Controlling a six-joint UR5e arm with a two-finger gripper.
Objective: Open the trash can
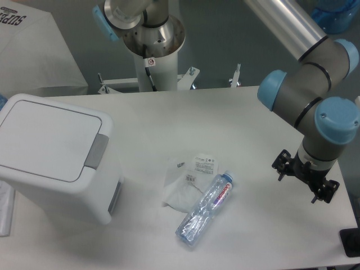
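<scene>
The trash can (pixel 53 154) sits lid-shut, well apart from the jaws (pixel 305 179), which are open.

Trash can (pixel 53 152) left edge cropped; gripper (pixel 305 179) jaws spread open beneath wrist.

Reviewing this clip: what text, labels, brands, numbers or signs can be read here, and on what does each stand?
"SUPE": partial grey lettering, cut off by the frame edge, on the white sheet at top left.
Water bottle: red label band, brand too blurred to read.
Plastic packet: small print, illegible.
Robot base column: small red warning sticker, unreadable.
Trash can: no text.
</scene>
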